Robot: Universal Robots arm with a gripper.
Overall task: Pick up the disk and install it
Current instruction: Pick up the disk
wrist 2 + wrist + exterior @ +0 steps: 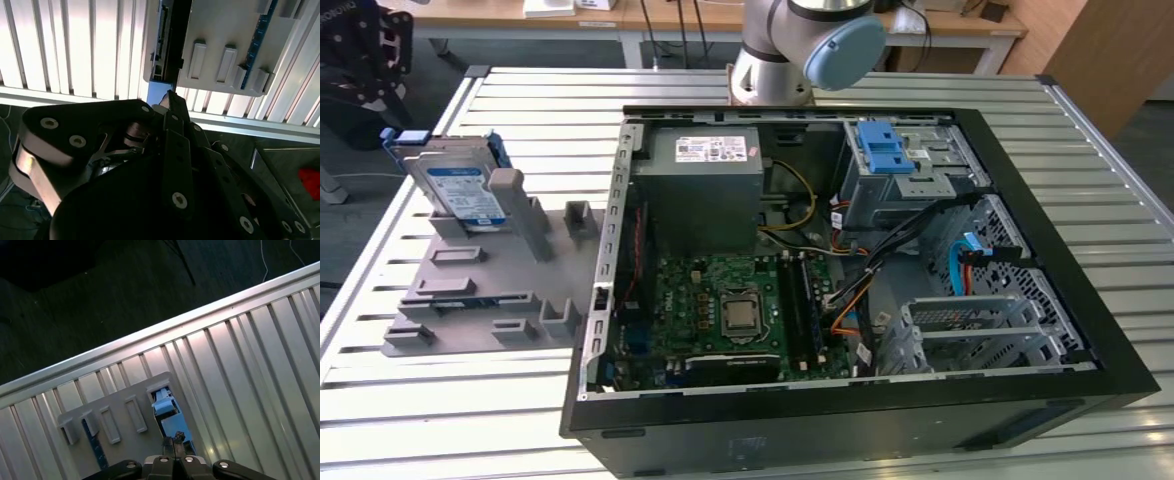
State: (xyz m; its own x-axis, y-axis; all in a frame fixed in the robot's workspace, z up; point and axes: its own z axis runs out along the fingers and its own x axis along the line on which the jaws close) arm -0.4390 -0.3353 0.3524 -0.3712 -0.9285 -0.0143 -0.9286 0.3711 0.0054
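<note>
Silver and blue, the disk [459, 188] stands up on its thin side in a slot of the grey holder [480, 300]. The holder sits on the metal table [454, 400], at the exterior view's left of the open computer case [1067, 330]. The disk is well apart from the case and not in it yet, so I think the job is just at its start.

My gripper [173, 442] has its two fingers squeezed together, with nothing between them.

What matters most to me is how the disk lines up with them. In the second wrist view the disk [167, 35] is straight ahead of the fingertips [172, 107]. I see only its thin dark side, which runs away from the tips like a line. So its two flat faces look out to the sides. In the first wrist view the disk's blue end [164, 407] is just beside the tips. I cannot tell if they touch. I think a grab would need one finger on each flat face, and the shut fingers leave no room for that.
</note>
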